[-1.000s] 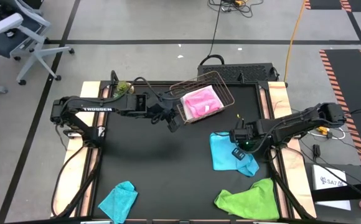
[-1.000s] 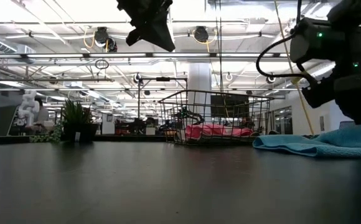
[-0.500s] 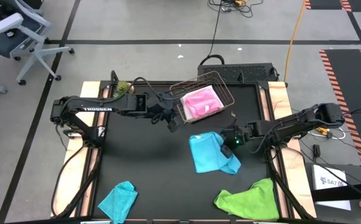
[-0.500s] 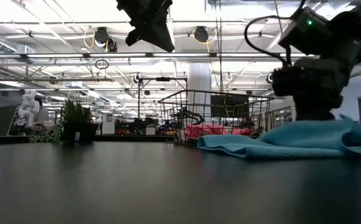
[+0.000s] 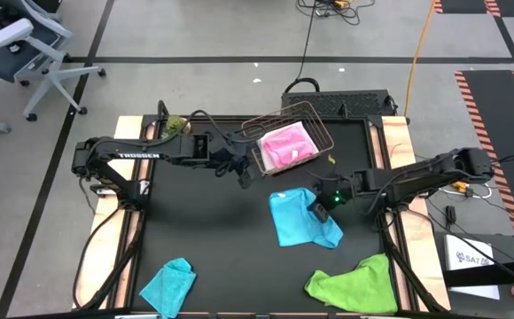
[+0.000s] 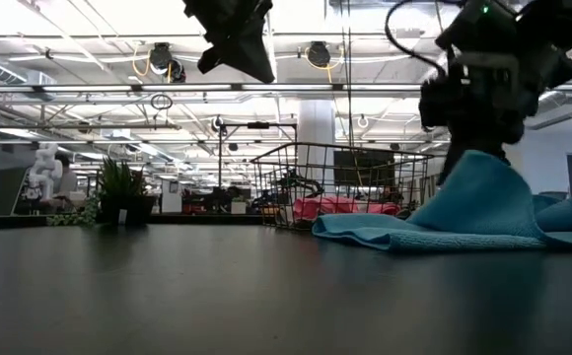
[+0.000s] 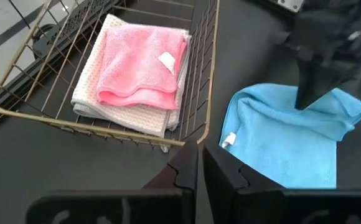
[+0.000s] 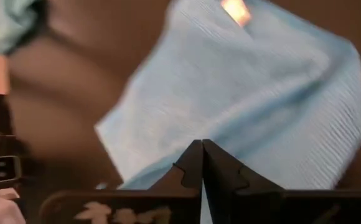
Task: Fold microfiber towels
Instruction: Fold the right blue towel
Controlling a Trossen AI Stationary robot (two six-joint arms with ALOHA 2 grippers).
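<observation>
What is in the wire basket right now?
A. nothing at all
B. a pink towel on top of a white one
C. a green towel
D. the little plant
B: the left wrist view shows a folded pink towel lying on a white towel inside the basket; the green towel lies on the table's near edge.

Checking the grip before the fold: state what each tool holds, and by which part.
The right tool pinches the sky blue towel by its right edge, lifting it into a peak. The left tool holds nothing.
</observation>
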